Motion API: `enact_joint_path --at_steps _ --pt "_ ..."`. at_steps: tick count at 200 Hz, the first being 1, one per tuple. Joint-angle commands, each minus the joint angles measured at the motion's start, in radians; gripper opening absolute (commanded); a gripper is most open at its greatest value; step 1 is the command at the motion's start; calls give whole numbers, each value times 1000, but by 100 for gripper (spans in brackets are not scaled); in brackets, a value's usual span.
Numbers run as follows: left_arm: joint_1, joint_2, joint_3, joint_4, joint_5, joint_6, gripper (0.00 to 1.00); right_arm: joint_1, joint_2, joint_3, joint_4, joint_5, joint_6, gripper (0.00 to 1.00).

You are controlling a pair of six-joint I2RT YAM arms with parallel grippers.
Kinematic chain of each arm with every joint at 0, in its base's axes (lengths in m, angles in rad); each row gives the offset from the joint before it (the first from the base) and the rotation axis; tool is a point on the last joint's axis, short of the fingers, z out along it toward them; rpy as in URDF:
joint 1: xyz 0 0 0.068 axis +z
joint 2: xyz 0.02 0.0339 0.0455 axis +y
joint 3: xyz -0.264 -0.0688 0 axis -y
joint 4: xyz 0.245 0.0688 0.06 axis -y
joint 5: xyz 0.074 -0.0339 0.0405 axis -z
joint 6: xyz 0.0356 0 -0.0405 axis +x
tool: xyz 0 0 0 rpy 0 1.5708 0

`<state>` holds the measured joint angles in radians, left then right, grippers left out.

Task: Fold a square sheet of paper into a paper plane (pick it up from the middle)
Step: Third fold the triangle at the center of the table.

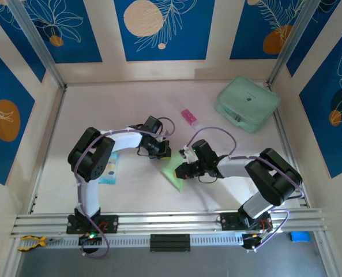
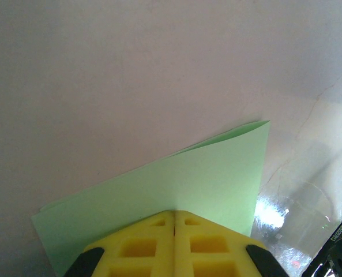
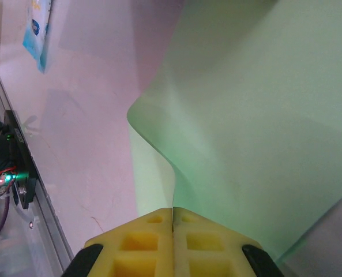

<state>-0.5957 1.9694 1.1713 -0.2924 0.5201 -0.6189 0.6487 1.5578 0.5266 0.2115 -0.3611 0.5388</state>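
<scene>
Top external | mint-green case [image 1: 247,104] far right; pink tube [image 1: 189,117] beyond paper [image 1: 173,167]

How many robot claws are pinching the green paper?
2. The left gripper is shut on the green paper from the left; the right gripper is shut on it from the right, where the sheet curves.

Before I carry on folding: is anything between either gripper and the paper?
Nothing visible. The left gripper and right gripper are both shut on the paper itself, with no other object at their tips. The tube, packet and case lie apart from it on the table.
</scene>
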Motion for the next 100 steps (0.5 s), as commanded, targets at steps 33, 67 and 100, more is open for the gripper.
enact_joint_path --at_steps 33,67,100 --pt "-4 -10 -36 -45 -51 2 7 -5 -25 38 -69 57 -32 0" --pt "-4 -12 -37 -45 -52 1 7 -4 -18 51 -81 54 -56 0" --pt "-4 -17 -42 -43 -49 -4 7 -4 -8 63 -102 53 -74 0"
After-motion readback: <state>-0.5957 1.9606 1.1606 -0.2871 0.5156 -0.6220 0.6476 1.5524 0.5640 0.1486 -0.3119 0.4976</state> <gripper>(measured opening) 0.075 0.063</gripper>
